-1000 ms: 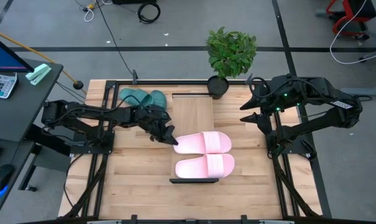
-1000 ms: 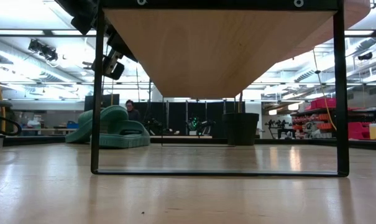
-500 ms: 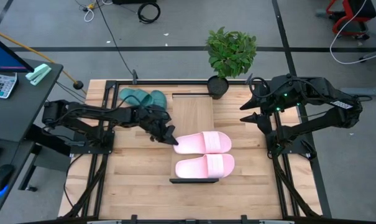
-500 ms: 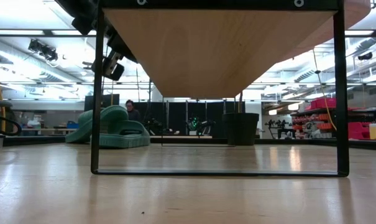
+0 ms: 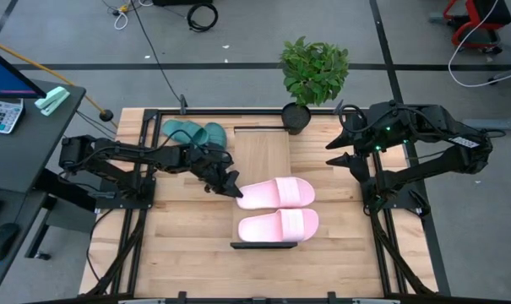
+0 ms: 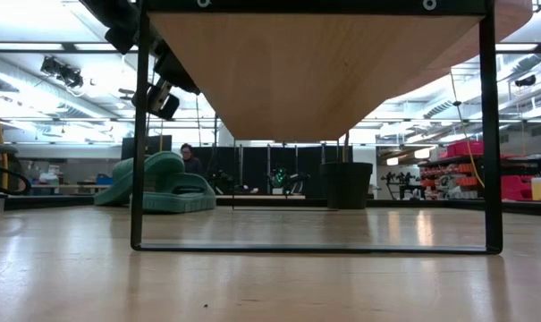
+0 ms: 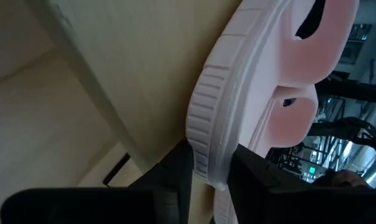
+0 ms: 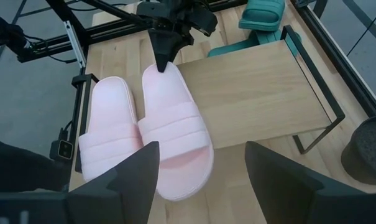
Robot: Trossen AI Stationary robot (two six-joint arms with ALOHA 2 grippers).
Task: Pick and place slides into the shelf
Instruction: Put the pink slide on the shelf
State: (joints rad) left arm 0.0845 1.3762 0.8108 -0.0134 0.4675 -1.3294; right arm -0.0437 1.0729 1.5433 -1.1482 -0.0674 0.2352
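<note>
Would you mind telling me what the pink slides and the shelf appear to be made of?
Pink slides: likely soft moulded foam or rubber, matte; thick ribbed sole edge, no seams. Shelf: light wood board with visible grain, smooth finish, on a thin dark frame, probably metal.

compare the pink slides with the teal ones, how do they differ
The pink slides lie side by side on the shelf; the teal slides sit off it on the table's far left corner. The left gripper is at the heel of one pink slide; nothing is at the teal pair. Both pairs are wide-strap, open-toe slides.
</note>
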